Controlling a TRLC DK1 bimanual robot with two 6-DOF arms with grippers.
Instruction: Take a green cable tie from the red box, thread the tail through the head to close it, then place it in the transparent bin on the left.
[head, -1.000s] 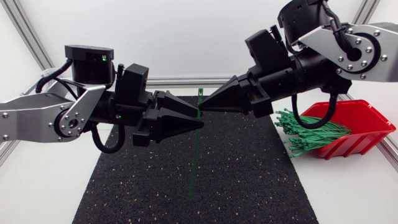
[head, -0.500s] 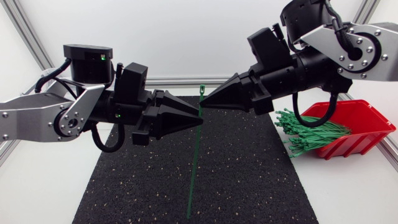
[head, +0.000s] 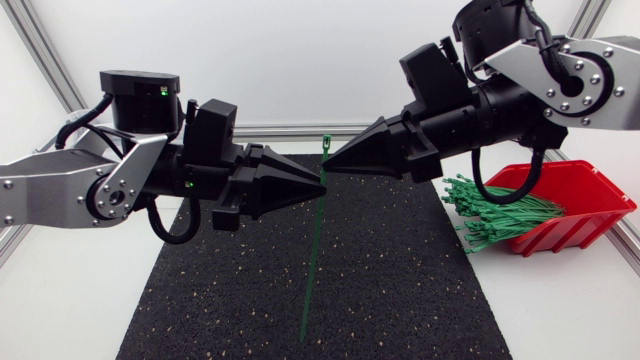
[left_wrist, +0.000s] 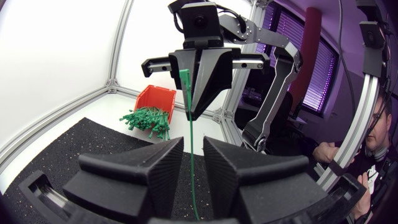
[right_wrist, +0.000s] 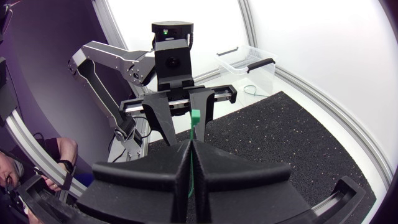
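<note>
**Head view.** Your right gripper (head: 326, 167) is clamped on the green cable tie (head: 311, 250) just below its head, and the tail hangs straight down over the black mat (head: 400, 300). Your left gripper (head: 318, 187) meets the right one nearly tip to tip, slightly lower on the tie. The red box (head: 600, 190), at the right, holds a heap of spare ties (head: 495, 212).

**Left wrist view.** The left fingers (left_wrist: 140, 168) stand apart. The tie runs down between them, apparently untouched. To thread well, close on the tie low enough to leave free tail. Then bend the tail up toward the head without twisting it. The head's slot is small, so alignment is probably the hard part.

**Right wrist view.** The right fingers are pressed together on the tie. The transparent bin (right_wrist: 255, 62) stands beyond the left arm, and a thin green loop (right_wrist: 249, 89) seems to lie in it.
</note>
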